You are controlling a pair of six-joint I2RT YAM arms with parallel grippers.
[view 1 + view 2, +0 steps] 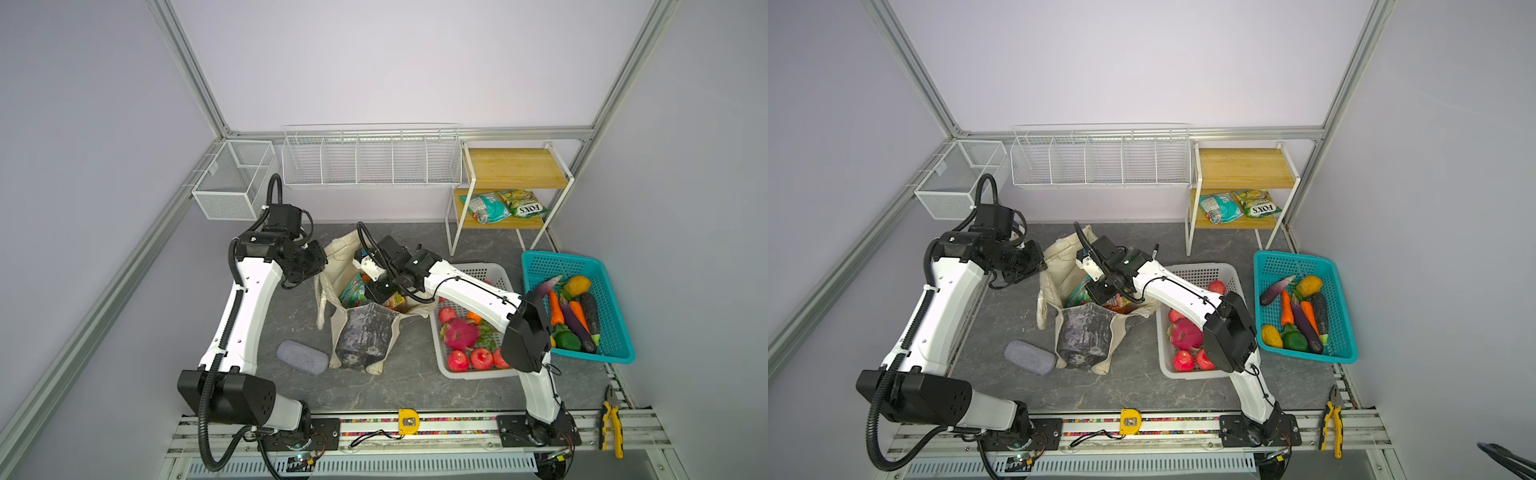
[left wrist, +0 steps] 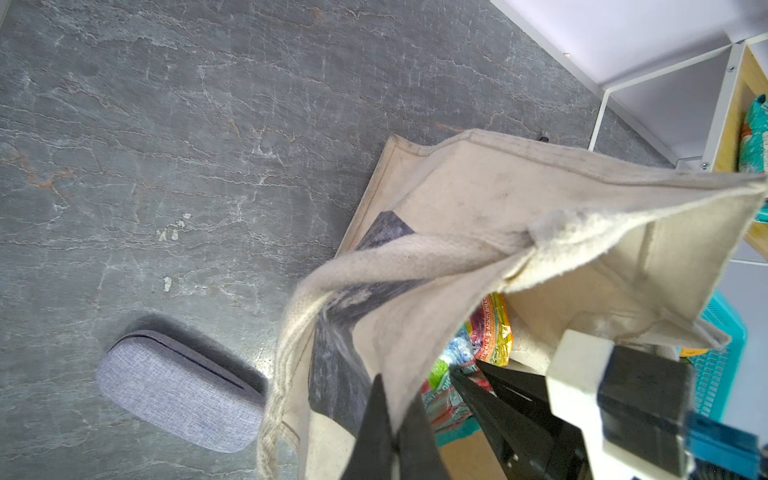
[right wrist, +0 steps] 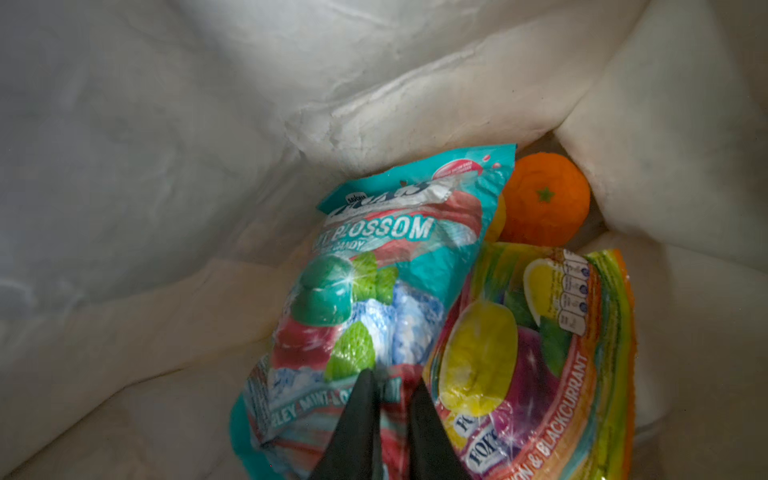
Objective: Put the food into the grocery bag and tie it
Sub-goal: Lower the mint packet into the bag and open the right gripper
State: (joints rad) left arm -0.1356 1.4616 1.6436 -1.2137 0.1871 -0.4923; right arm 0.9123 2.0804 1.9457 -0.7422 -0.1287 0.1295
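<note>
The cream grocery bag (image 1: 365, 332) (image 1: 1084, 332) stands open mid-table, dark panel toward the front. My left gripper (image 2: 397, 399) is shut on the bag's rim (image 2: 478, 187) at its left side and holds the mouth open. My right gripper (image 1: 376, 291) (image 3: 392, 378) reaches down inside the bag, jaws slightly open, with a teal snack packet (image 3: 374, 266) lying between and under the fingertips. Beside it in the bag lie a multicoloured packet (image 3: 532, 353) and an orange (image 3: 544, 199). In both top views the left gripper's tips are hidden by its wrist.
A white basket (image 1: 490, 270) right of the bag holds red apples and a dragon fruit (image 1: 459, 332). A teal basket (image 1: 536, 266) holds vegetables. Two packets (image 1: 486, 208) lie on the wooden shelf. A grey case (image 1: 302, 356) lies front-left of the bag. Pliers (image 1: 611, 419) rest at the front right.
</note>
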